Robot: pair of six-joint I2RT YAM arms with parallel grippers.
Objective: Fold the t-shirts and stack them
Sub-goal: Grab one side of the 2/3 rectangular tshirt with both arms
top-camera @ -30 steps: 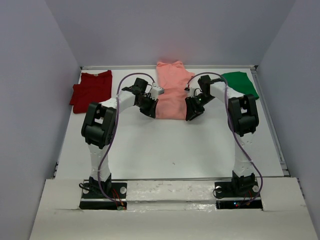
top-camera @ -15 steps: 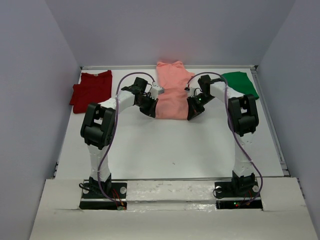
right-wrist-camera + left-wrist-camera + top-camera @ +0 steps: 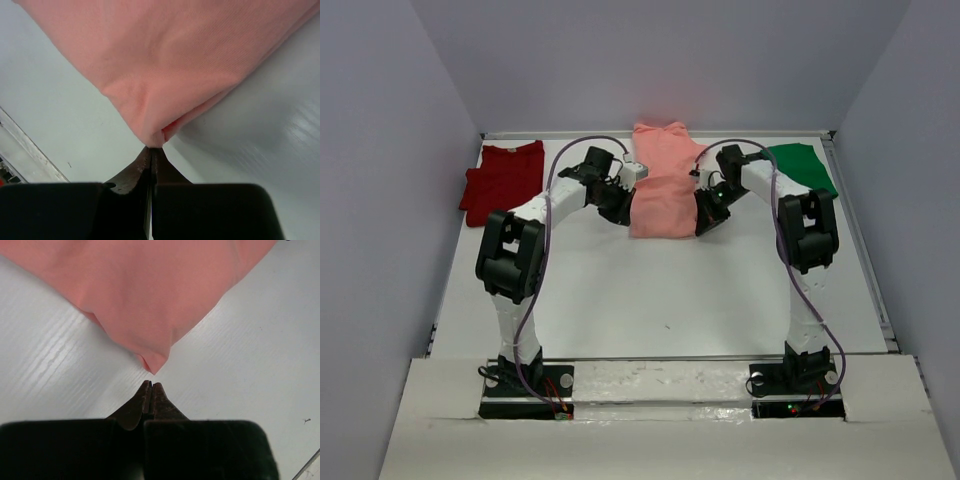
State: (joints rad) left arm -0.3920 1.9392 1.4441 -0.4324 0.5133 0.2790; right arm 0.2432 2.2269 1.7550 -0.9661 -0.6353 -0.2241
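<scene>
Nearest you, the right gripper (image 3: 152, 150) is clenched on the near right corner of the salmon-pink t-shirt (image 3: 660, 190), with cloth bunched at its tips. The left gripper (image 3: 151, 386) is pressed closed too, but the near left corner ends just short of its tips (it looks empty). You seem to be starting the hem-to-collar fold, so regrasp left before lifting. Farther back, flanking the pink one, the dark red t-shirt (image 3: 505, 178) and green t-shirt (image 3: 802, 165) wait unfolded.

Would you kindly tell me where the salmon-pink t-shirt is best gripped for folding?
Grip the salmon-pink t-shirt at its two near hem corners, coming from the near side: its collar points away, and both corners taper to thin points.
</scene>
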